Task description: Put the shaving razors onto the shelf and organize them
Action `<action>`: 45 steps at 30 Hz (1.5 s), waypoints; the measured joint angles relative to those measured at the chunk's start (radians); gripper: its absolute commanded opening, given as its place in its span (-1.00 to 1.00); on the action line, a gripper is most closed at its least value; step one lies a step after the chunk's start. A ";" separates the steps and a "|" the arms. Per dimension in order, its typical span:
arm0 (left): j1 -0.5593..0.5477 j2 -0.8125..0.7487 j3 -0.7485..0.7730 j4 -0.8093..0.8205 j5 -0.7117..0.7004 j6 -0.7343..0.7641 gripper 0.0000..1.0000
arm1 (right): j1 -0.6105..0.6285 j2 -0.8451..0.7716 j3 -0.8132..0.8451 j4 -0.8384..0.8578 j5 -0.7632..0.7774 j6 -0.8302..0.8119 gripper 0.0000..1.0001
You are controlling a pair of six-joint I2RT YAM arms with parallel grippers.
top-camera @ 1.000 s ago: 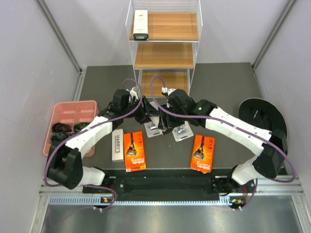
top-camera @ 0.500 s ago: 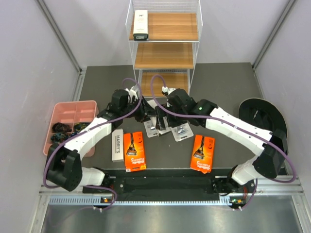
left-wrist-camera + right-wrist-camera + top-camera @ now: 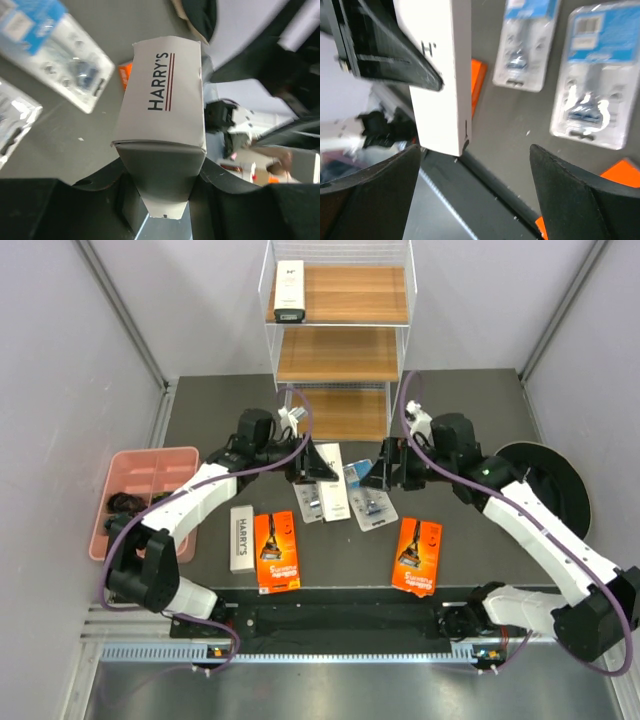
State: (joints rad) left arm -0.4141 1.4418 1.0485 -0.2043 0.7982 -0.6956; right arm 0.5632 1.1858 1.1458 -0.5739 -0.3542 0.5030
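Far L of the counter (image 3: pixel 200 410) sits a pink tray (image 3: pixel 120 465). Next comes a flat HARRY'S box (image 3: pixel 241 538) w/ an orange card (image 3: pixel 276 550) right beside it, both lying near the front edge. The left hand (image 3: pixel 318 468) is mid-counter, pinching a second HARRY'S pack (image 3: pixel 165 95) around the middle, lifted off the surface afaict. One blister pack (image 3: pixel 313 502) lies just L of it and another blister pack (image 3: pixel 368 505) just R. The right hand (image 3: pixel 383 475) is close by, fingers (image 3: pixel 580 200) spread wide w/ nothing between them. Other orange card (image 3: pixel 417 555) is front R. The shelf (image 3: pixel 340 355) stands at the back w/ one white box (image 3: pixel 289 290) on the top tier, L side.
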 measured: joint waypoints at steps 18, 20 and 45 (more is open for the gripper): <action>-0.006 -0.024 -0.038 0.273 0.321 -0.061 -0.29 | -0.017 -0.043 -0.362 0.544 -0.578 0.235 0.52; -0.009 -0.026 -0.046 0.293 0.324 -0.074 -0.30 | 0.011 -0.040 -0.362 0.576 -0.582 0.246 0.41; -0.023 -0.149 -0.190 0.491 0.010 -0.284 -0.60 | 0.047 -0.222 -0.565 0.760 -0.226 0.449 0.78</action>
State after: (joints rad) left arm -0.4374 1.2926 0.8585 0.2871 0.8085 -0.9798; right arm 0.6102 0.9634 0.5812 0.1856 -0.5800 0.9520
